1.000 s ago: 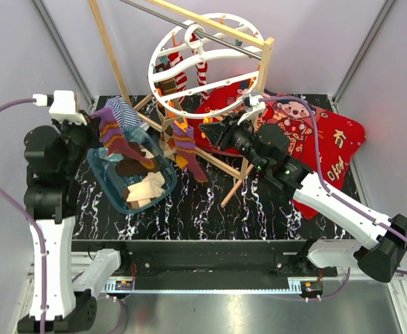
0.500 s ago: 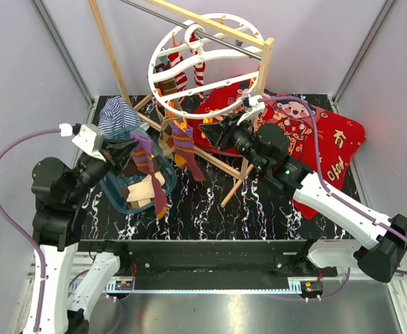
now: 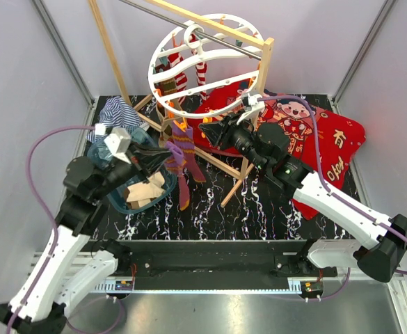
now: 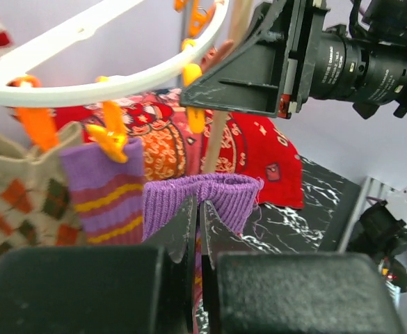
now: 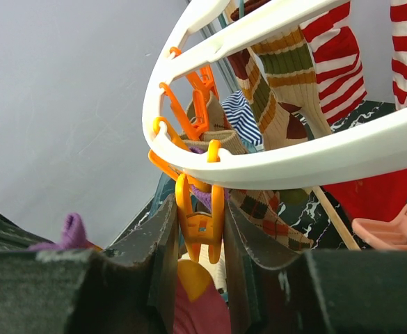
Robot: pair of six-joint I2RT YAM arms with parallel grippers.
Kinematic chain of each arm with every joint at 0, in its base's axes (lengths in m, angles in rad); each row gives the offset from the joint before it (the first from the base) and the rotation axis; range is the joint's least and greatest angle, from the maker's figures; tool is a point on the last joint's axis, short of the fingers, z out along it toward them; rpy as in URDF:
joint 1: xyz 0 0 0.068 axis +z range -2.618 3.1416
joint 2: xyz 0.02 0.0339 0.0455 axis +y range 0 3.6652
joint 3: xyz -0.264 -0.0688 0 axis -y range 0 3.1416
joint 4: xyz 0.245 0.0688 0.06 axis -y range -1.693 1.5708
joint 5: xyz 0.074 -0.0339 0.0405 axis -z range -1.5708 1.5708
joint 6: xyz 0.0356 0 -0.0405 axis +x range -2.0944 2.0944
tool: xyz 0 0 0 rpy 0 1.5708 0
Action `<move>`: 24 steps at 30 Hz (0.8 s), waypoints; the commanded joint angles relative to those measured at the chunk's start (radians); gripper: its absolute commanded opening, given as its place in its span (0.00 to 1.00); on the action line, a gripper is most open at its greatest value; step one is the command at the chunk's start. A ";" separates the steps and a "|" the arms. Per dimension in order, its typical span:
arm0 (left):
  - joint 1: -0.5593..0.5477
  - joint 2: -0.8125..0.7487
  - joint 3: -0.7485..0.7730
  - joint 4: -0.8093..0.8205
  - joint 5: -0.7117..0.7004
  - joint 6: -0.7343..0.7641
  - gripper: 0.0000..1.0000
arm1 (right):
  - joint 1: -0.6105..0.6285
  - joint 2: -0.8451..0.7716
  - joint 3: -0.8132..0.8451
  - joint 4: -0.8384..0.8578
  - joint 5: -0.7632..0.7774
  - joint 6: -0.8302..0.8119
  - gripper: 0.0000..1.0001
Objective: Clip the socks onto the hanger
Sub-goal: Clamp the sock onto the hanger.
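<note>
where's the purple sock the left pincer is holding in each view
top external: purple sock at centre, dangling from the left pincer, below the hanger.
left wrist: its cuff at centre, pinched in the pincer.
right wrist: probably the purple tuft lower left, left of the right pincer's orange clip.
shared landmark: the white hanger ring.

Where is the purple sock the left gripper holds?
Top view, centre-left: the purple sock hangs from the left gripper beside the clipped socks, under the hanger's near rim.

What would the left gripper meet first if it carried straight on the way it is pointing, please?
Past the purple sock it grips, the left gripper would probably meet the orange clip hanging from the hanger by the right gripper; depth is unclear, so possibly the wooden pole.
</note>
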 commanded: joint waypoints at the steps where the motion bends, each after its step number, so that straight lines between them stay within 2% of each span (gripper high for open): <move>1: -0.108 0.076 -0.003 0.137 -0.158 -0.017 0.00 | -0.012 0.002 0.049 0.014 -0.030 -0.018 0.00; 8: -0.193 0.222 0.032 0.177 -0.230 -0.027 0.00 | -0.012 -0.001 0.055 0.027 -0.065 -0.035 0.00; 19: -0.199 0.315 0.082 0.175 -0.311 -0.038 0.00 | -0.011 -0.010 0.052 0.033 -0.080 -0.051 0.00; 24: -0.199 0.338 0.119 0.162 -0.311 -0.035 0.00 | -0.011 -0.010 0.043 0.055 -0.139 -0.058 0.00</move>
